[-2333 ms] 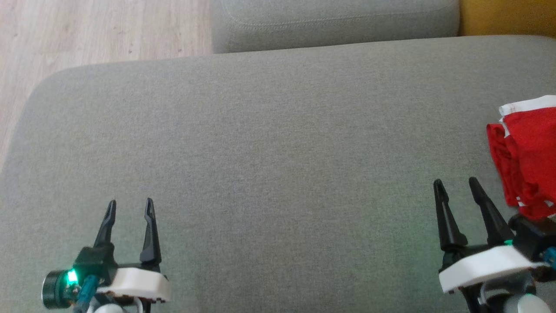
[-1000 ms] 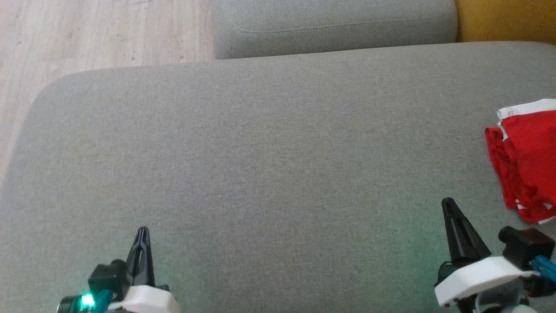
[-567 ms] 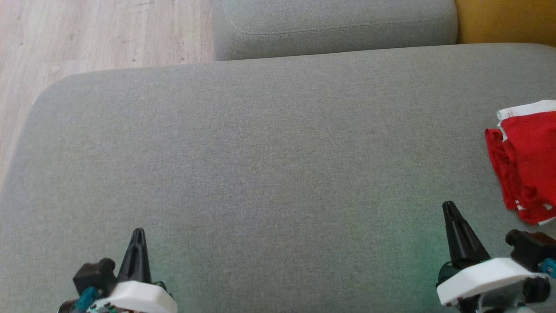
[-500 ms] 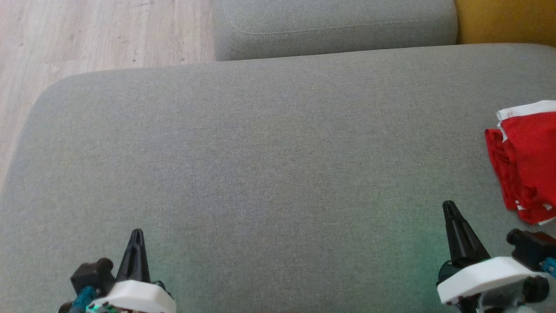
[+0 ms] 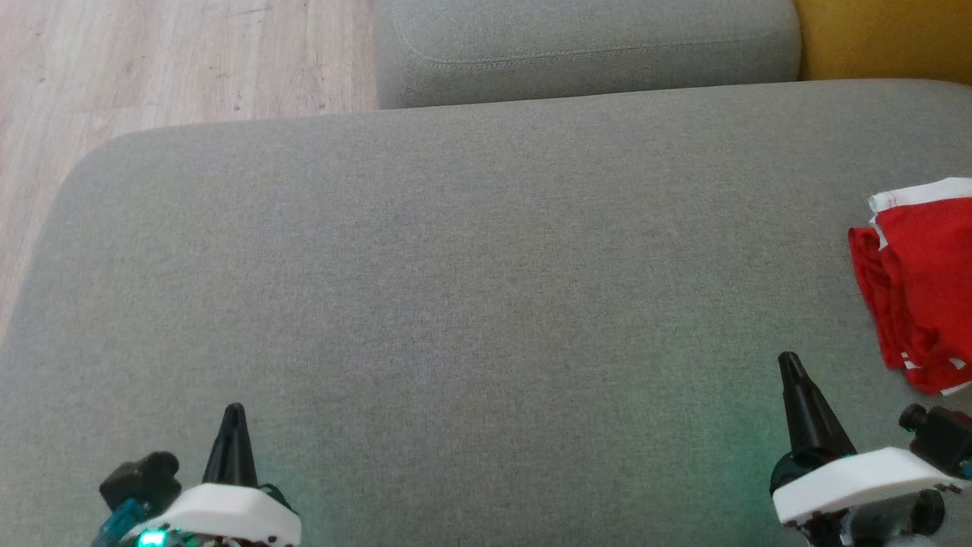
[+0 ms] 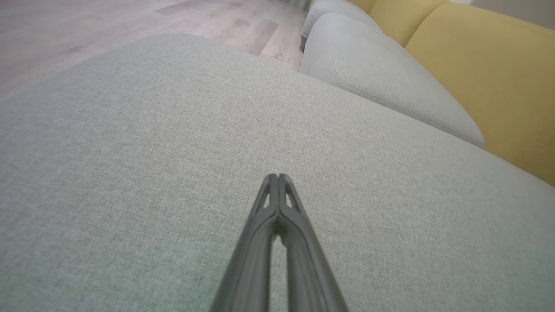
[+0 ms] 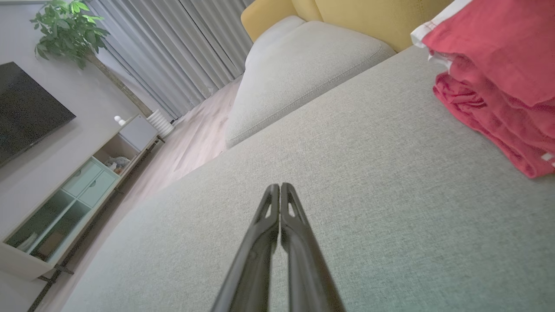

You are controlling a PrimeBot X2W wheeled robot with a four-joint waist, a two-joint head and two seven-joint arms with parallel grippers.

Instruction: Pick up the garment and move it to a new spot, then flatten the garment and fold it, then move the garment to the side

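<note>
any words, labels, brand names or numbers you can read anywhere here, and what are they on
There is no text that can be read.
red garment: a small white patch sits at its edge, too small to tell whether it is printed.
dark screen: blank.
grey cushion: plain fabric with no marking.

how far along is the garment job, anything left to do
Done, it seems: the red garment lies folded in a stack on the right side of the grey cushion. In hand: nothing; the left hand and right hand are shut, empty and apart from it. Left: apparently nothing.
</note>
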